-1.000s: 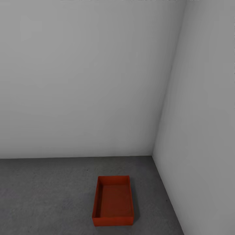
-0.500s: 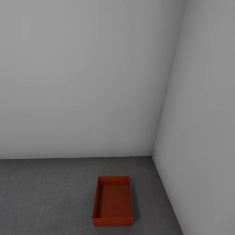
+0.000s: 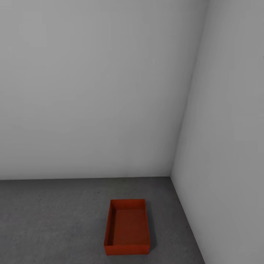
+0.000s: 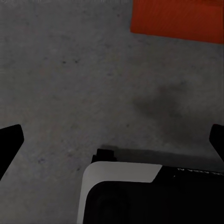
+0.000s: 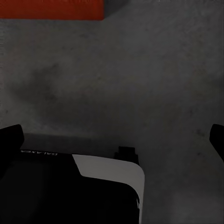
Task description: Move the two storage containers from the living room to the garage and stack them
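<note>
Both arms' fingers spread apart above floor near orange container.

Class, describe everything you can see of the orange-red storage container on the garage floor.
The storage container is an orange-red, open-topped rectangular bin with thin plain walls that look like plastic. It is empty and sits upright and flat on the dark grey speckled floor, its long side running away from the camera, near the corner of two pale grey walls without touching either. Nothing rests on it or grips it.
</note>
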Robot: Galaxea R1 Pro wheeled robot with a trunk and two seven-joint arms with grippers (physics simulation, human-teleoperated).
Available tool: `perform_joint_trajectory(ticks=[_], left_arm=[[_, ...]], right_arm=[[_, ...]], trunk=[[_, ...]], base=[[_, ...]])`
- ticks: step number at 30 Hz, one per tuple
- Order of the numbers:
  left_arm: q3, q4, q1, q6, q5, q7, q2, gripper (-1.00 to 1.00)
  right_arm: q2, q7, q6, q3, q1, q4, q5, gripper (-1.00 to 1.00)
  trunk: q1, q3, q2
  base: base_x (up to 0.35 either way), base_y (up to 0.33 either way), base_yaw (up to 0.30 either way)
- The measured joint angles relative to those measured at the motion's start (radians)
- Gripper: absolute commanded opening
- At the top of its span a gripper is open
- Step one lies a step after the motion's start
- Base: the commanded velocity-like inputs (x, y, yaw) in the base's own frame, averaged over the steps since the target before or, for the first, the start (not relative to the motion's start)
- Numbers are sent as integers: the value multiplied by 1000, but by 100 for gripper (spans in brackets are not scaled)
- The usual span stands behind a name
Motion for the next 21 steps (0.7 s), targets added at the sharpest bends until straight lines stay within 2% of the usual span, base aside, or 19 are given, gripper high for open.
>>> perform_joint_trajectory(ticks=[21], left_arm=[[0,0,0,0,0,0,-1,100]], right_arm=[[0,0,0,0,0,0,0,100]], trunk=[[-81,99,147]], base=[[0,0,0]])
